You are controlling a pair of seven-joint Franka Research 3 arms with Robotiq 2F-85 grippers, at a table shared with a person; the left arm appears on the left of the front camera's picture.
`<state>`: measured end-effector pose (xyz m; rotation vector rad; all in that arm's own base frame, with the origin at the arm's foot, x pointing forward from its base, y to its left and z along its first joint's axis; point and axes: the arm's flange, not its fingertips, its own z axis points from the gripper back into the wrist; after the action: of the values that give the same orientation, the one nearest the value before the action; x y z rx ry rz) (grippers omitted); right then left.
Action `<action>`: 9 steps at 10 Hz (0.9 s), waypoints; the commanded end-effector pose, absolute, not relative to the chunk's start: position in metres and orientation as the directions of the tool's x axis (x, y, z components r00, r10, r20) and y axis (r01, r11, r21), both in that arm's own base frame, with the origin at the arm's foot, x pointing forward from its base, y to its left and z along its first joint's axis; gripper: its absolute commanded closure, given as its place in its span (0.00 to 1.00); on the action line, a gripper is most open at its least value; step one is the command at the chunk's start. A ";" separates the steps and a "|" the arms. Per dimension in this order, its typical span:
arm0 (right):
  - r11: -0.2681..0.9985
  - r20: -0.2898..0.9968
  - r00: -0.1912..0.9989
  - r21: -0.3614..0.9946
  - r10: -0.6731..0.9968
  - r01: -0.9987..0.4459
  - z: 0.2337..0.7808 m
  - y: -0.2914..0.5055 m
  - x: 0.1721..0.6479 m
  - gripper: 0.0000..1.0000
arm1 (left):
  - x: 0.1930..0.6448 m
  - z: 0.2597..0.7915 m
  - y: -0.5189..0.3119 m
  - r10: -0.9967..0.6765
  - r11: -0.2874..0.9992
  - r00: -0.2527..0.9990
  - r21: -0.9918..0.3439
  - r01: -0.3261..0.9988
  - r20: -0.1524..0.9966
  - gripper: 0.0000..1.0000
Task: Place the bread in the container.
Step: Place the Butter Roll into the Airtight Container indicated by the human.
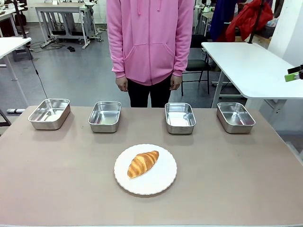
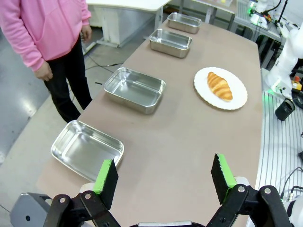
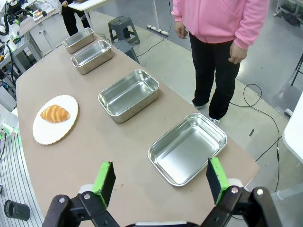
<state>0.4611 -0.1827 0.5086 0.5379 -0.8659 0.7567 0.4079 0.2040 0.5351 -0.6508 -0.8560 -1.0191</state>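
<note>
1. Croissant (image 1: pixel 143 163): it lies alone on a round white scalloped plate (image 1: pixel 163 183), near the middle of the desk (image 1: pixel 246 179) and on my side of the pan row.
2. Steel pans (image 1: pixel 180 129): four alike stand in a row along the far edge, set apart from one another and all empty. I cannot tell which one is meant.
3. Left gripper (image 2: pixel 165 176): jaws spread wide and holding nothing, above the desk's left end near the endmost pan. Right gripper (image 3: pixel 160 176): jaws likewise wide and empty, above the right end.
4. Handling (my judgement): the croissant is light and soft, with a flaky crust that crushes easily. I would close gently across the thick middle, not on the tapered tips.
5. Room: the desk is bare around the plate and the plate's rim is low. The pan walls are the edges to clear, so I would lower in from above. A person (image 1: pixel 150 42) stands beyond the far edge with hands hanging at the sides.
</note>
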 end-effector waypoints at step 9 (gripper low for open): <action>0.626 0.830 0.421 0.116 0.365 -0.771 0.508 -0.181 0.461 0.00 | 0.407 0.535 0.206 -0.458 0.388 0.249 -0.060 0.920 0.854 0.00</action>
<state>0.4610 -0.1827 0.5086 0.5379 -0.8659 0.7567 0.4079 0.2040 0.5351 -0.6508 -0.8561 -1.0192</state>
